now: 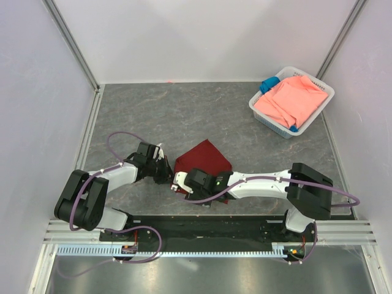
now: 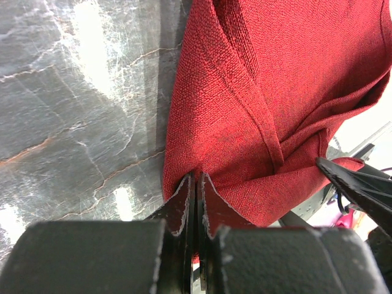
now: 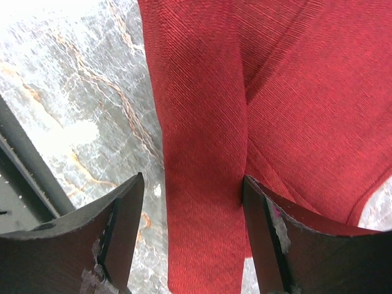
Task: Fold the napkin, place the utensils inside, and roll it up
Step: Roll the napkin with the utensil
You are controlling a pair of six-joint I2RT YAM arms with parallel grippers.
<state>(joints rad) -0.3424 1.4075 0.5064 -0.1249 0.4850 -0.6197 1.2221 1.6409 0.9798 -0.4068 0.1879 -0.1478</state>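
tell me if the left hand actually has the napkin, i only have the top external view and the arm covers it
observer: yes, the left wrist view shows the left hand shut on an edge of the napkin.
operator: and the right hand, clamped too?
observer: no, the right wrist view shows the right hand open, its fingers either side of a raised fold.

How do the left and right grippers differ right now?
Left gripper: fingers pressed together, pinching the napkin's edge. Right gripper: fingers spread wide, straddling a raised fold of the napkin, not clamping it. Shared: both have black fingers and sit at the napkin.
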